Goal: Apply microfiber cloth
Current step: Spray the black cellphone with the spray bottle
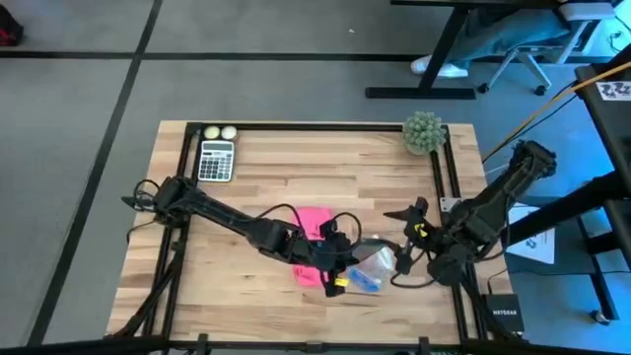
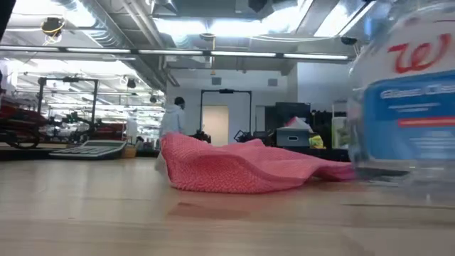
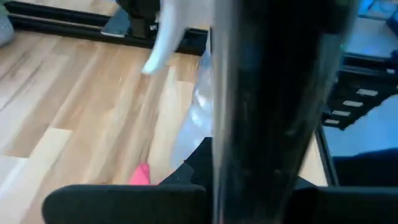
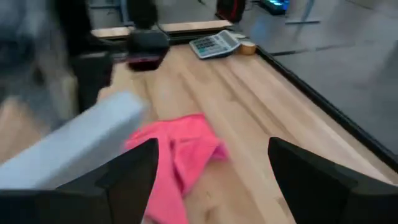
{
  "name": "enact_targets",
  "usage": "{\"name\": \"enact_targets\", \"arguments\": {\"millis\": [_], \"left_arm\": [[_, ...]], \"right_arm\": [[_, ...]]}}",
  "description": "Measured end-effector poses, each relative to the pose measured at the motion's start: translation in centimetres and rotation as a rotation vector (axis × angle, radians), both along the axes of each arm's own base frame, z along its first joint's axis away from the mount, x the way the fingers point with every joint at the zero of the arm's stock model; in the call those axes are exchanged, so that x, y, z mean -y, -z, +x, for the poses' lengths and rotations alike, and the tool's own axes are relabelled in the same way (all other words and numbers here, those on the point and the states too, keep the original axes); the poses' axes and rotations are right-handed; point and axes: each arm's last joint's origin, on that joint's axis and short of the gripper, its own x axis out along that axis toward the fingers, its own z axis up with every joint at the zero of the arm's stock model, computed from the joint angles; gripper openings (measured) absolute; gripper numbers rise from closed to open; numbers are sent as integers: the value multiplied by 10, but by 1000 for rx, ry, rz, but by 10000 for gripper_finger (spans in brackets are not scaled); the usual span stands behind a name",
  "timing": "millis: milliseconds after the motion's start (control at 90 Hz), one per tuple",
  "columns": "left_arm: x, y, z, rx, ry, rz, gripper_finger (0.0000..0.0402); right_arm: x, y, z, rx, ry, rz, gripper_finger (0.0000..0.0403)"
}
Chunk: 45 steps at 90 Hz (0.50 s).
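The bright pink microfiber cloth (image 1: pixel 312 227) lies crumpled on the wooden table near its middle, its underside on the boards (image 2: pixel 234 167). My left gripper (image 1: pixel 333 264) hovers over the cloth's near right part and is shut on a spray bottle (image 3: pixel 273 93), whose head shows as a pale tilted slab (image 4: pixel 74 146) in the right wrist view. The clear-and-blue spray bottle (image 1: pixel 373 268) is held up just right of the cloth. My right gripper (image 1: pixel 406 251) stands open right of the bottle, facing the cloth (image 4: pixel 180 149), with nothing between its fingers. My left gripper holds the spray bottle by its head, which rises between the fingers (image 3: pixel 267 186) in the left wrist view. The bottle itself hides where the fingers meet it. The bottle is just right of the cloth; whether it touches the cloth I cannot tell.
A calculator (image 1: pixel 216 161) and two small round things (image 1: pixel 219 132) sit at the far left corner, a green ball-shaped plant (image 1: pixel 424 131) at the far right. Black frame rails (image 1: pixel 439 168) run along the table's sides. Bare wood lies between the cloth and the far edge.
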Motion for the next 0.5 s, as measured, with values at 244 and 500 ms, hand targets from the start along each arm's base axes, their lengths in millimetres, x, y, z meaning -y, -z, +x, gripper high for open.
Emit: {"name": "enact_targets", "arguments": {"millis": [244, 500], "left_arm": [[3, 1, -2, -8, -20, 34, 21], [3, -2, -5, -8, -58, 63, 21]], "right_arm": [[-2, 1, -1, -54, -64, 51, 289], [0, -3, -10, -156, -200, 176, 289]]}}
